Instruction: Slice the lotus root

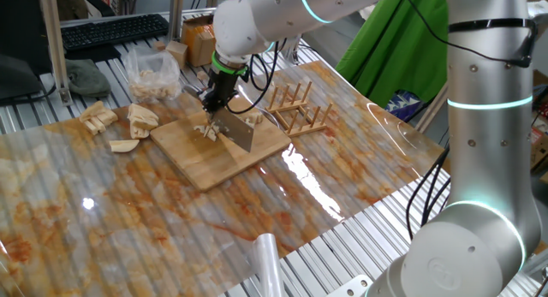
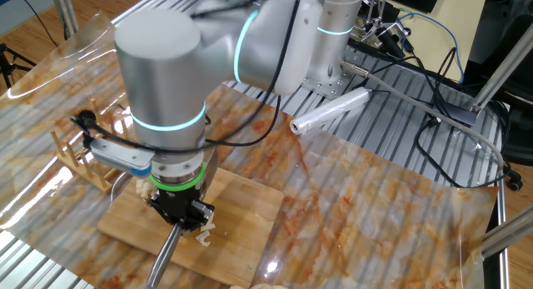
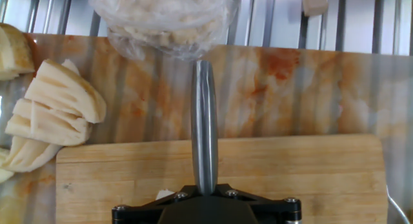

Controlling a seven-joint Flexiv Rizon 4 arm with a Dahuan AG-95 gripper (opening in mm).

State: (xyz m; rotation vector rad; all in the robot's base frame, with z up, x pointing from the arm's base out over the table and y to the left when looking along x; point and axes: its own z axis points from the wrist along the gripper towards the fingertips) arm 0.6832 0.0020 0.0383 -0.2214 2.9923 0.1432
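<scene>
Downward pointed the one hand (image 1: 216,100), clamped tight on one knife (image 1: 240,131) whose blade met the single cutting board (image 1: 193,156). Lotus root (image 1: 205,130) lay touching the blade's nine o'clock side. Beyond, toward nine o'clock on the surface (image 1: 103,220), roughly four cut chunks (image 1: 128,126); one wooden rack (image 1: 295,109) at three.

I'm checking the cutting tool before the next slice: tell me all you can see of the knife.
The knife is a cleaver with a broad grey metal blade and a round steel handle. The end effector, shut, holds the handle. The blade stands on edge, its cutting edge down at the wooden cutting board, beside pale lotus root pieces. Whether it touches them is unclear.
</scene>
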